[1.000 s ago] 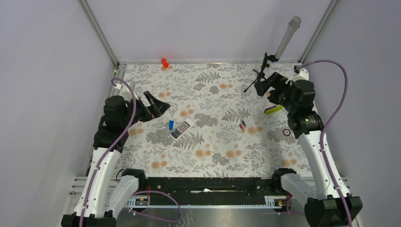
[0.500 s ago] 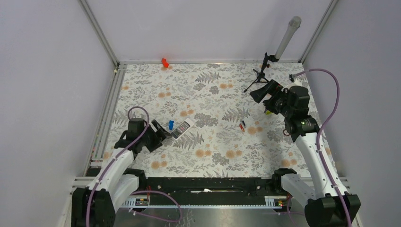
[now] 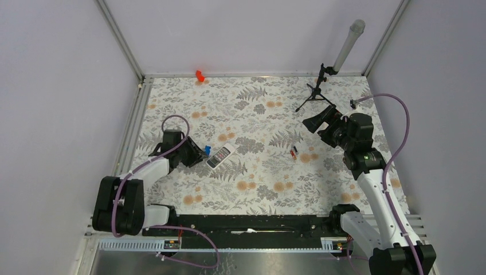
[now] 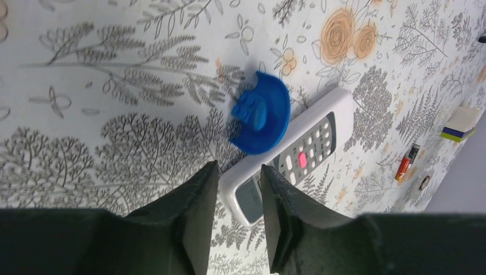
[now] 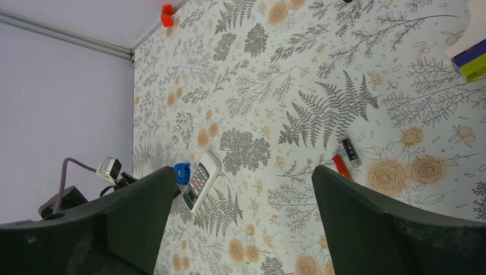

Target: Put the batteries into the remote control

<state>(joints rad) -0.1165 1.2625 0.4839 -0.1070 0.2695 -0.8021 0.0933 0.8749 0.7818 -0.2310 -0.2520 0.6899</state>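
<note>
The white remote control [image 3: 220, 156] lies button side up on the floral table, left of centre. My left gripper [image 3: 196, 156] is low at its near-left end. In the left wrist view the left gripper [image 4: 238, 166] has its jaws drawn to a narrow gap. The remote control [image 4: 298, 154] has its display corner by the fingertips, and I cannot tell if the pads touch it. The batteries [image 3: 293, 152] lie side by side right of centre, also visible as the batteries [image 5: 345, 157]. My right gripper [image 3: 320, 123] hangs wide open above the table beyond them, as the right gripper [image 5: 243, 172] holds nothing.
A small blue piece [image 4: 261, 114] leans against the remote's far side. A red plastic piece [image 3: 199, 75] sits at the back edge. A small tripod [image 3: 314, 94] carrying a grey tube stands at the back right. A yellow-green bar [image 5: 473, 60] lies near the right gripper.
My left arm has dropped from above the table down to the remote's near end, and its jaws have narrowed from wide open. My right gripper has drifted slightly nearer, still open.
</note>
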